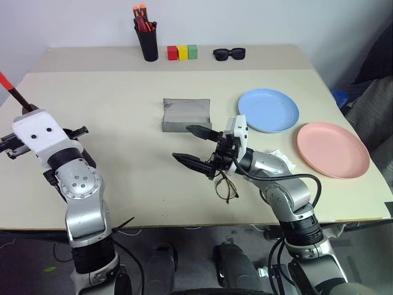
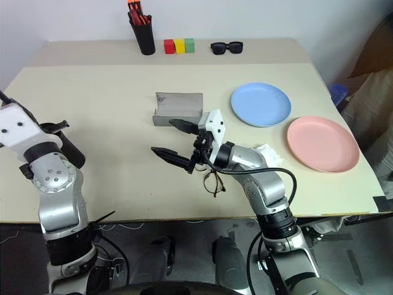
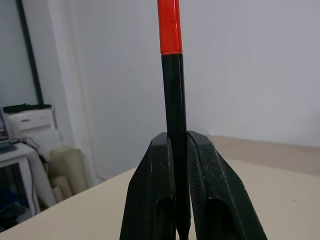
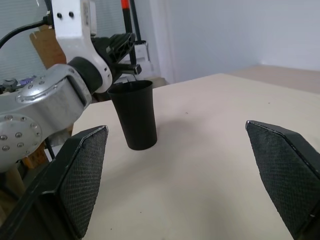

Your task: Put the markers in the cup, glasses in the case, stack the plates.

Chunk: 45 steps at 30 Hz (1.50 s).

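My left gripper [image 3: 178, 137] is shut on the dark end of a red marker [image 3: 169, 30], which sticks up past the table's left edge [image 1: 11, 88]. The black cup [image 4: 134, 115] stands just beside that arm, partly hidden behind it [image 2: 70, 149]. My right gripper [image 1: 182, 142] hangs open over the table's middle, pointing left, nothing between its fingers. The wire-rimmed glasses [image 1: 226, 187] lie on the table under its wrist. Behind it sits the open grey case [image 1: 186, 115]. The blue plate [image 1: 268, 110] and pink plate [image 1: 333, 149] lie side by side at the right.
At the back edge stand a black pen holder with orange-red markers [image 1: 147, 38], three coloured blocks [image 1: 182, 52] and black sunglasses [image 1: 229, 53]. A crumpled white cloth [image 1: 284, 158] lies by my right forearm.
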Motion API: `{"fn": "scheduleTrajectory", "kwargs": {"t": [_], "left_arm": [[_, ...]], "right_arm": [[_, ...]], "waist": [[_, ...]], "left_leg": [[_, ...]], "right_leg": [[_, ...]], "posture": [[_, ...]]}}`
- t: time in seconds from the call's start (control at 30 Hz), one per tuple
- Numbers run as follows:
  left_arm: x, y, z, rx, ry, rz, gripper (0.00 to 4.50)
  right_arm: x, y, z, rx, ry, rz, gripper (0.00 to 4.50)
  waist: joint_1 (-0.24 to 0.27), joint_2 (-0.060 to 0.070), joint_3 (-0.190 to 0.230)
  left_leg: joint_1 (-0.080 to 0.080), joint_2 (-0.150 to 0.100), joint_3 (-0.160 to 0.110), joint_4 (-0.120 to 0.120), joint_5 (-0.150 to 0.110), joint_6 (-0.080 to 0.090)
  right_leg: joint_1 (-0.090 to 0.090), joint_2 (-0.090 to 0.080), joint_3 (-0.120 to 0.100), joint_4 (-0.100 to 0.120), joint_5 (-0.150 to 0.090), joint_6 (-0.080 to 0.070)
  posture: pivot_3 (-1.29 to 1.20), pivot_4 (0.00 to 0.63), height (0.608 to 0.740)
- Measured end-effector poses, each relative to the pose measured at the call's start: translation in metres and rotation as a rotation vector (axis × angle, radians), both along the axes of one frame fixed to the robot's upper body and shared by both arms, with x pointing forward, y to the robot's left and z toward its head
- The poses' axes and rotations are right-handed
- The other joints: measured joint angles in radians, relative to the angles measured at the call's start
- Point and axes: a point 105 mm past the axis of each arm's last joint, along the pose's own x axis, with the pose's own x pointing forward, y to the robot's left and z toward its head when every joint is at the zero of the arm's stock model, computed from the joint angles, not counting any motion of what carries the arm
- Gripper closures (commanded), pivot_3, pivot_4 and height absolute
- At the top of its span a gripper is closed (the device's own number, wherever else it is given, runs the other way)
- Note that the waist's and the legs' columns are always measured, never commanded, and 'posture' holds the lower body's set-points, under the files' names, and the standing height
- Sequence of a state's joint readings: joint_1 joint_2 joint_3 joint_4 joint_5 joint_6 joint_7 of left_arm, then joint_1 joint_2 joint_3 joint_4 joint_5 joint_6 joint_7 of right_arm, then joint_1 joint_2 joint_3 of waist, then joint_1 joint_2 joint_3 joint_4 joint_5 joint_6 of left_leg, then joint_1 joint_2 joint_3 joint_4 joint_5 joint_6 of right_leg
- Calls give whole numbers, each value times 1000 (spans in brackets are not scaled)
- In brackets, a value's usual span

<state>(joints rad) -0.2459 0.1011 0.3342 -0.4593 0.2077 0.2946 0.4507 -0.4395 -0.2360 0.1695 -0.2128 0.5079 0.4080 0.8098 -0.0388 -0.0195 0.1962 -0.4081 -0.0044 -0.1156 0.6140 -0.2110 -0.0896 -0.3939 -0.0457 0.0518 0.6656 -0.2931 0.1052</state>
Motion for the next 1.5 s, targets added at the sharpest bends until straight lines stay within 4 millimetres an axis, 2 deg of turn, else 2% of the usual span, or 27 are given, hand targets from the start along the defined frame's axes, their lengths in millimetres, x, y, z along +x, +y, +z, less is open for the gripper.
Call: {"fn": "scheduleTrajectory", "kwargs": {"t": [0.1,0.2,0.33,0.6,0.7,0.73,0.77,0.83,0.9,0.93,1.1,1.2,1.37,1.5], "left_arm": [[-2,2,-3,-7,8,12,4448],[-3,3,-4,-13,4,19,3233],[-3,4,-5,-17,7,24,1186],[-2,1,-6,-22,7,11,1186],[8,-10,-2,-22,0,-84,1186],[17,-21,1,-17,4,-169,1186],[32,-41,6,12,30,-313,1186],[54,-83,12,73,87,-563,630],[70,-118,8,108,189,-764,60],[78,-129,3,124,261,-826,60],[116,-157,-10,91,516,-1081,60],[129,-164,-18,153,661,-1204,60],[142,-173,-44,131,885,-1377,60],[148,-181,-51,196,998,-1462,60]], "right_arm": [[0,0,0,0,0,-1,0],[0,0,0,-1,0,-1,0],[0,0,-1,-1,1,-3,0],[0,0,-1,-4,2,-4,0],[0,-1,-2,-6,2,-5,0],[0,-1,-2,-6,2,-7,0],[1,-1,-2,-10,2,-11,0],[2,-1,-3,-12,2,-16,0],[3,-3,-3,-21,0,-24,0],[4,-4,-3,-29,-4,-30,0],[18,-33,-12,-188,-24,-136,0],[25,-55,-13,-260,-38,-204,0],[23,-91,-8,-313,-61,-305,0],[13,-111,-11,-361,-51,-341,0]], "waist": [[0,0,0],[0,0,0],[0,0,0],[0,0,0],[1,0,0],[4,0,0],[10,0,0],[18,0,0],[18,0,0],[17,0,0],[9,0,0],[0,0,0],[-5,0,1],[-3,0,1]], "left_leg": [[0,0,0,0,0,0],[0,0,0,0,0,0],[0,0,0,0,0,0],[0,0,0,0,0,0],[0,0,0,0,0,0],[0,0,0,0,0,0],[0,0,0,0,0,0],[0,0,0,1,0,0],[0,0,0,0,0,1],[0,0,0,0,0,1],[0,0,0,0,0,1],[0,0,0,-1,0,1],[-1,0,0,-1,-1,1],[-2,0,0,-1,-1,1]], "right_leg": [[0,0,0,0,0,0],[0,0,0,0,0,0],[0,0,0,0,0,0],[0,0,0,0,0,0],[0,0,0,0,0,0],[1,0,0,0,0,0],[1,0,-1,0,0,0],[1,0,-1,-2,0,0],[1,0,0,-2,0,0],[0,0,0,-1,0,0],[0,1,-1,-1,0,0],[0,0,-1,-1,0,0],[-1,0,-1,-2,0,0],[-1,0,0,-2,-1,0]], "posture": [[0,150,740],[0,150,740],[0,150,740],[0,150,740],[0,150,740],[0,150,740],[0,150,740],[0,150,740],[0,150,740],[0,150,740],[0,150,740],[0,150,740],[0,150,740],[0,150,740]]}}
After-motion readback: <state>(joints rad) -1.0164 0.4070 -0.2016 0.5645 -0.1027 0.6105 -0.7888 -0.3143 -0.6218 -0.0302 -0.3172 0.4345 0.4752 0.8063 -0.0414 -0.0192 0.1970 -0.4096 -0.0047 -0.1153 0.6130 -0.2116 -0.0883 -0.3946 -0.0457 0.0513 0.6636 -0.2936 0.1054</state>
